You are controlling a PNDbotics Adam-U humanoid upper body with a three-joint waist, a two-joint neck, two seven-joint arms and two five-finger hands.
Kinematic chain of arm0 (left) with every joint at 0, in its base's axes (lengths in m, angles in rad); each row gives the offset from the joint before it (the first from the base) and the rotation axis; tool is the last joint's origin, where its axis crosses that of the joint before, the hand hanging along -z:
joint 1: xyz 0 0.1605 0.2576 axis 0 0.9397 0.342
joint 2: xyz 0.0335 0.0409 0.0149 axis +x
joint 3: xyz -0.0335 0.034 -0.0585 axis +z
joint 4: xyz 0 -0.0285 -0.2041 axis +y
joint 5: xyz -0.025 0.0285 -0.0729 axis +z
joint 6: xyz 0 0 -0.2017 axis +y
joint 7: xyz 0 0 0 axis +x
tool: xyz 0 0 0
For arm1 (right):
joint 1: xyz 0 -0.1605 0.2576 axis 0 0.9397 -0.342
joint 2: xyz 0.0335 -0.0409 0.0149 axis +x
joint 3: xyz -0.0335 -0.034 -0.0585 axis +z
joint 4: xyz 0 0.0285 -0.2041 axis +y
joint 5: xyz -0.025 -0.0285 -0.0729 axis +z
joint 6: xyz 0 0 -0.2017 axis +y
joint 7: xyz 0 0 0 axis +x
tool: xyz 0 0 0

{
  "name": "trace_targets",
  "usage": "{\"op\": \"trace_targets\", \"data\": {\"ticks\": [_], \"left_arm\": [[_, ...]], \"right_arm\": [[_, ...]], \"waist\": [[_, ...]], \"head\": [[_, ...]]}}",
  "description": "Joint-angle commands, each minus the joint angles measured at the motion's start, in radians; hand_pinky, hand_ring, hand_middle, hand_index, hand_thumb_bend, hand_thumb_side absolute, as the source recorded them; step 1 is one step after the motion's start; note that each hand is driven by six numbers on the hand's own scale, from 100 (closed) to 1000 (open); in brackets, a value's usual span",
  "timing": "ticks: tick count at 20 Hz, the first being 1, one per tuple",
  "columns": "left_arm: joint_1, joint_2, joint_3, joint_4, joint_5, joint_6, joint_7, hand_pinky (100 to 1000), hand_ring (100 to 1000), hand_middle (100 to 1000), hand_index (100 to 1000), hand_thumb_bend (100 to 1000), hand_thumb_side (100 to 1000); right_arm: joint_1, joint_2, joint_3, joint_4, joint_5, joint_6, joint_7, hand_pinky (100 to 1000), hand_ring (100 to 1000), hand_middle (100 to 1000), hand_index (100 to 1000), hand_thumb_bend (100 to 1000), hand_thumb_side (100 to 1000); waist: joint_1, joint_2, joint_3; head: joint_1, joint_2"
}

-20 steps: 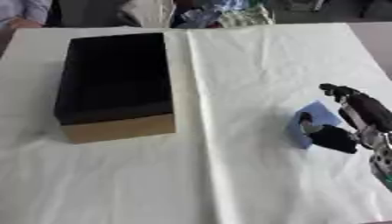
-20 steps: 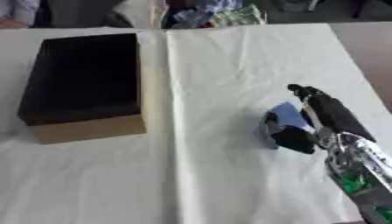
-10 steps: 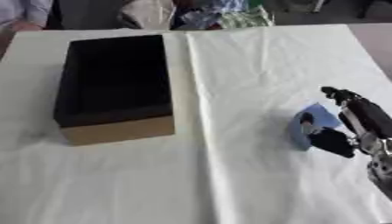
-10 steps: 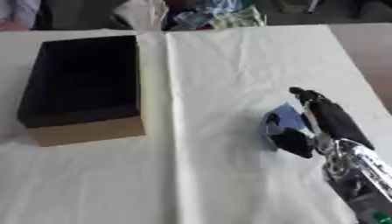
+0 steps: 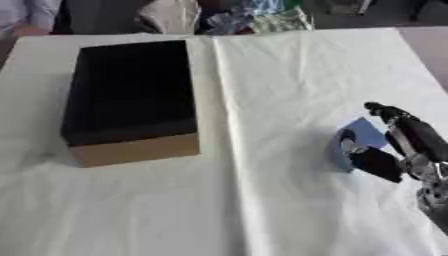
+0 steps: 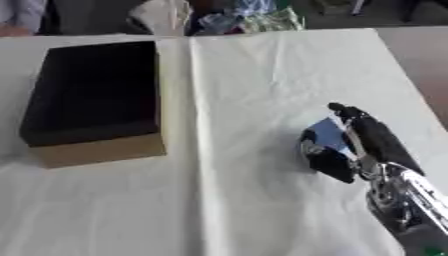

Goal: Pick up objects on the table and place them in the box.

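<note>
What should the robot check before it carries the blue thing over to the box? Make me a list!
1. Right robot hand at the blue object: ok, but its thumb and fingers are not yet curled around it.
2. Object lifted off the white cloth: not yet, it still rests on the cloth.
3. Box open on top: ok, its dark inside shows.
4. Room in the box: ok as far as seen, nothing shows in it, though the inside is dark.
5. Path from the object to the box: ok, only bare cloth lies between them.
6. Left robot hand out of the way: ok, it shows in neither view.
</note>
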Motion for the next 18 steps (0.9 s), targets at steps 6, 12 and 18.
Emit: {"op": "trace_targets", "data": {"ticks": [6, 12, 18], "left_arm": [[-0.007, 0.009, 0.005, -0.019, 0.005, 0.0, -0.004, 1000, 682, 678, 871, 100, 654], [-0.006, 0.006, 0.004, -0.019, 0.006, 0.002, -0.006, 1000, 683, 678, 871, 100, 655], [-0.005, 0.005, 0.004, -0.019, 0.004, 0.002, -0.007, 1000, 684, 679, 870, 100, 653]], "right_arm": [[0.0, -0.002, -0.004, -0.009, -0.017, 0.013, -0.01, 937, 936, 893, 1000, 100, 593], [-0.001, 0.018, -0.002, -0.009, -0.047, 0.014, -0.015, 916, 917, 889, 1000, 100, 523], [0.004, 0.023, -0.001, -0.009, -0.095, 0.012, -0.04, 893, 900, 883, 1000, 108, 450]], "waist": [[0.002, -0.014, 0.004], [0.005, -0.013, 0.005], [0.007, -0.01, 0.005]], "head": [[-0.001, -0.013], [-0.003, -0.013], [-0.003, -0.012]]}}
